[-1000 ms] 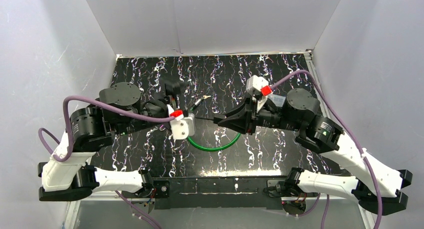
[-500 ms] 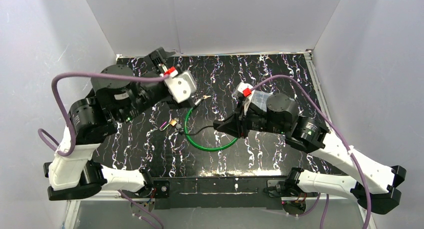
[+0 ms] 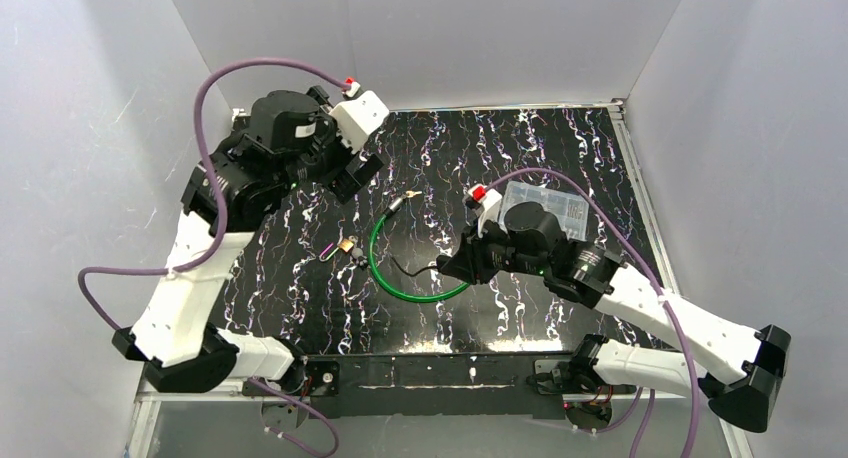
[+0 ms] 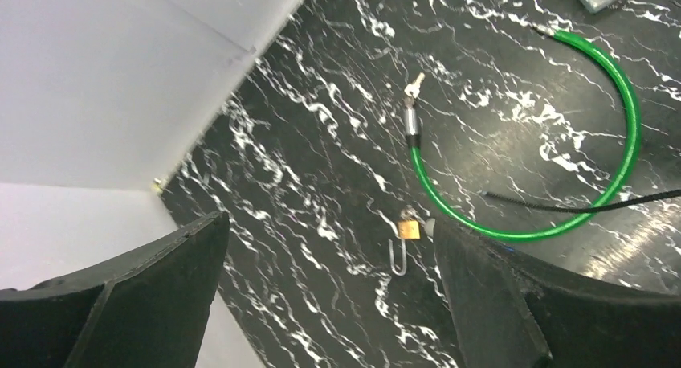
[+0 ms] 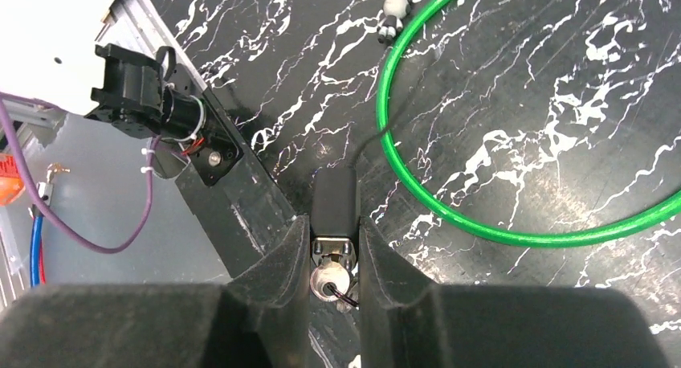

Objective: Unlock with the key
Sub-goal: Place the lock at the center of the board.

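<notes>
My right gripper (image 5: pixel 335 233) is shut on a black lock body (image 5: pixel 335 198), and a silver key (image 5: pixel 328 281) sticks out of the body's metal face between the fingers. A thin black cord (image 5: pixel 377 135) runs from the body across the green cable loop (image 3: pixel 420 293). In the top view the right gripper (image 3: pixel 452 268) hangs low over the loop's right side. A small brass padlock (image 4: pixel 408 228), its shackle swung out, lies left of the loop (image 4: pixel 622 143). My left gripper (image 4: pixel 329 223) stands open and empty, high over the table's far left corner.
One metal end of the cable (image 4: pixel 411 127) has small silver keys (image 4: pixel 414 85) by it. A clear plastic box (image 3: pixel 548 204) lies behind the right arm. The grey side wall (image 4: pixel 120 79) is close to the left gripper. The black base rail (image 3: pixel 440 370) runs along the near edge.
The left gripper let go of the thin black cord, opened wide, and rose back to the far left corner. The right gripper moved nearer and lower with the lock body.
</notes>
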You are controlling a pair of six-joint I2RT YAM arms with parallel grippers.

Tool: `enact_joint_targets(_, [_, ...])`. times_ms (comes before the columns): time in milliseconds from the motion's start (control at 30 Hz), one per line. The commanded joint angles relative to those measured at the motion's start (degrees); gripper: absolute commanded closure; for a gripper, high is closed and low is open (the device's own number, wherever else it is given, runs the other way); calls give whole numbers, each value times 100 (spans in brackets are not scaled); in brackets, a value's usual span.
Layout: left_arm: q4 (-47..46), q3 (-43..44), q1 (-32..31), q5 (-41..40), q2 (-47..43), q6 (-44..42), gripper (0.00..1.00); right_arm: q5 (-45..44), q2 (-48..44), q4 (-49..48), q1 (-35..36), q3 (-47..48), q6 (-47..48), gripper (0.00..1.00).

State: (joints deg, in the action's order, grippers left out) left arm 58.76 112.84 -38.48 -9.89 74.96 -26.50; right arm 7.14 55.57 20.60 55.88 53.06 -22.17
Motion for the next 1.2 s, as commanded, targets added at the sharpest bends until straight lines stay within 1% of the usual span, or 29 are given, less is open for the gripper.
enact_joint_targets(0, [584, -119, 562, 574, 64, 688, 2, -1, -44, -812, -147, -337, -489, 99])
enact_joint_targets(167, [438, -822, 1578, 1322, 27, 969, 2, 38, 139, -986, -235, -730, -833, 99])
enact_joint_targets(233, [237, -1274, 1838, 1399, -87, 967, 2, 38, 187, -1009, -275, -857, -951, 99])
enact_joint_targets(400, [-479, -2410, 2192, 1318, -558, 740, 2, 121, 408, -1040, -533, -1125, -1227, 99])
enact_joint_targets(533, [-566, -2657, 2537, 1517, -608, 855, 2, 587, 884, -1275, -995, -1149, -1410, 99])
enact_joint_targets(633, [-573, -2795, 2656, 1586, -645, 883, 2, 848, 1416, -1358, -1209, -887, -1355, 99])
enact_joint_targets(800, [-744, -3124, 2769, 1598, -894, 937, 2, 1131, 2315, -1227, -1358, -575, -1370, 99])
enact_joint_targets(900, [-873, -3437, 2866, 1653, -1032, 1021, 2, 1126, 2538, -1234, -1372, -570, -1436, 98])
enact_joint_targets(967, [-990, -3762, 2949, 1703, -1114, 1029, 2, 1080, 2545, -1242, -1373, -579, -1445, 89])
enact_joint_targets(1000, [-1051, -3889, 2996, 1715, -1147, 1026, 2, 1053, 2526, -1229, -1372, -573, -1430, 83])
enact_joint_targets(1067, [-1156, -4101, 3099, 1801, -1187, 1037, 2, 939, 2548, -1084, -1376, -489, -1347, 67])
enact_joint_targets(1133, [-1302, -4310, 3186, 1844, -1216, 1026, 2, 803, 2595, -931, -1379, -365, -1247, 45])
enact_joint_targets(1167, [-1371, -4394, 3222, 1846, -1206, 1032, 2, 724, 2618, -846, -1383, -290, -1213, 35])
